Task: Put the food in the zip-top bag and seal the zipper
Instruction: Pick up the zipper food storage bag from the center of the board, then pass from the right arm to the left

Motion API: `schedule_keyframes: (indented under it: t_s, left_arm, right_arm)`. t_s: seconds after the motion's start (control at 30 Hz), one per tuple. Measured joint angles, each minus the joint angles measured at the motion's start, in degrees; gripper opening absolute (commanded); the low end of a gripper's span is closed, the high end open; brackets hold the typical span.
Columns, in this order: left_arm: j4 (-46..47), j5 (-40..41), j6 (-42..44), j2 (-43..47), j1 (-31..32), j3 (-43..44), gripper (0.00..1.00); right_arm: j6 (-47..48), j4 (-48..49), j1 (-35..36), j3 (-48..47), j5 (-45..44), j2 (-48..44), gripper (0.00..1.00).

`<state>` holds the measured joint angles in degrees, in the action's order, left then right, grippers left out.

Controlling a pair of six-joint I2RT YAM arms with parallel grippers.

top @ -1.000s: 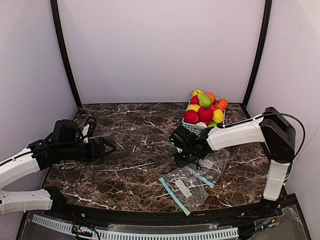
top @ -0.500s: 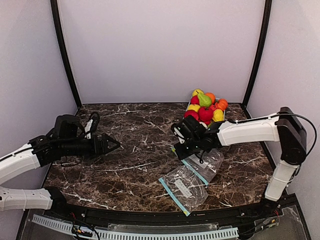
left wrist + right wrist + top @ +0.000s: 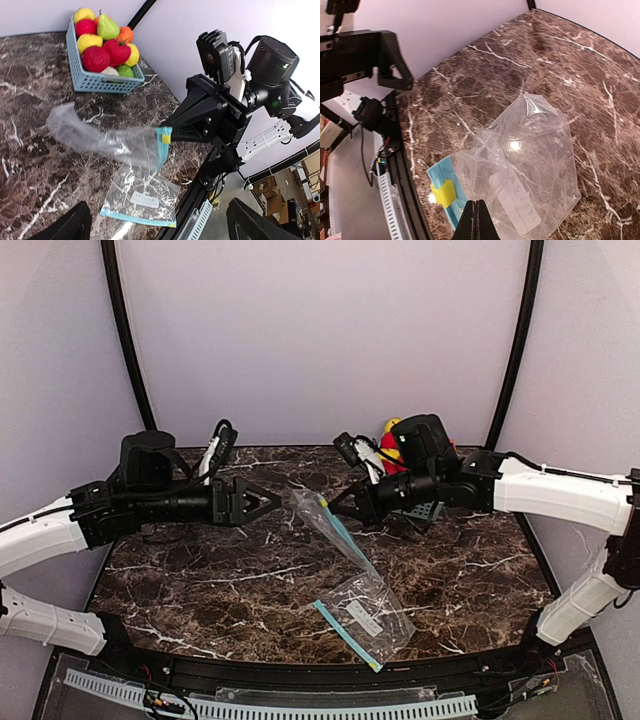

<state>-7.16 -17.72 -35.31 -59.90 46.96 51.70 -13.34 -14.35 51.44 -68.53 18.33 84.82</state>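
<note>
Between the pinched right fingers (image 3: 195,127) sits the blue zipper edge of a clear plastic zip-top bag (image 3: 115,145), now lifted from the dark marble tabletop (image 3: 200,580) toward the wide-spread, empty left fingers (image 3: 65,227). Glossy toy fruits (image 3: 107,50) wait in the light-blue slatted basket (image 3: 105,84), so opening the bag likely comes next.

Robot lab test booth: dark marble-look counter (image 3: 200,585) boxed in by plain pale walls (image 3: 320,335) w/ black corner poles (image 3: 126,340), white slotted cable duct (image 3: 300,707) along front edge; brown cardboard boxes (image 3: 311,172) stacked outside.
</note>
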Motion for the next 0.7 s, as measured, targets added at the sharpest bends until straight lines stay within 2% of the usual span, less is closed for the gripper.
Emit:
schedule_keyframes:
  t_s: [0.27,0.43,0.5,0.53,0.7]
  left_arm:
    - [0.72,-4.74,8.22,1.97,0.31,4.66,0.98]
    - [0.28,-8.44,13.25,0.42,2.93,7.17,0.98]
    - [0.22,-9.55,15.02,-0.68,3.91,8.22,0.93]
    - [0.17,-10.25,15.89,-1.44,4.42,8.92,0.85]
    - [0.22,-13.66,18.97,-5.68,6.19,11.5,0.57]
  right_arm:
    - [0.17,-1.49,0.0,-4.04,16.33,-2.12,0.0]
    - [-0.94,-1.57,0.0,-4.74,25.0,-2.12,0.0]
    - [-1.46,-1.79,0.0,-4.74,27.78,-2.1,0.0]
    - [-1.7,-1.92,0.04,-4.74,28.96,-2.1,0.0]
    - [-2.38,-2.16,0.04,-4.74,32.7,-2.1,0.0]
